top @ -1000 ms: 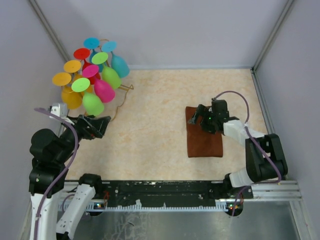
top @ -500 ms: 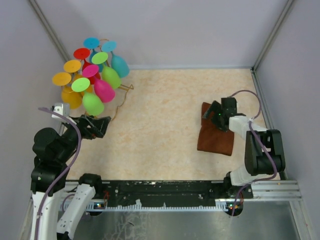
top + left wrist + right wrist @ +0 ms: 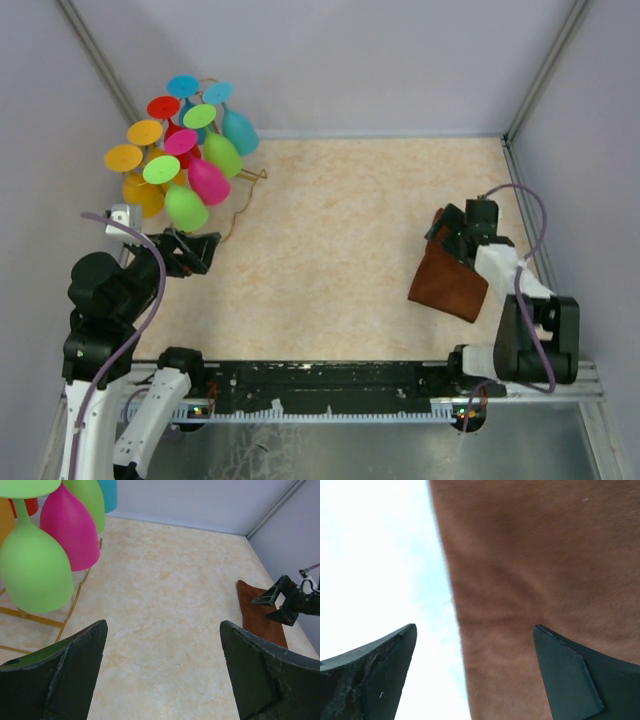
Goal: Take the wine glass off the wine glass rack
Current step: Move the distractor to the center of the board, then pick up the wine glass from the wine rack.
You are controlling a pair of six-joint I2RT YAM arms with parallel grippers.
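Observation:
The wine glass rack (image 3: pixel 246 182) is a thin golden wire stand at the far left corner. Several coloured wine glasses hang on it bowl-down, among them a light green one (image 3: pixel 185 205) and a pink one (image 3: pixel 208 181). My left gripper (image 3: pixel 207 247) is open and empty, just in front of the rack and apart from the glasses. In the left wrist view the green glass (image 3: pixel 32 570), the pink glass (image 3: pixel 70 527) and the rack's wire base (image 3: pixel 75 600) lie ahead and left of the open gripper (image 3: pixel 162 650). My right gripper (image 3: pixel 442 225) is open at the right.
A brown cloth (image 3: pixel 450 285) lies askew near the right wall under the right gripper. It covers the middle and right of the right wrist view (image 3: pixel 545 570) and shows in the left wrist view (image 3: pixel 260 617). Grey walls close in the table on the left, back and right.
The right arm has swung right toward the wall, and the brown cloth has shifted right and rotated with it. The left gripper has barely moved.

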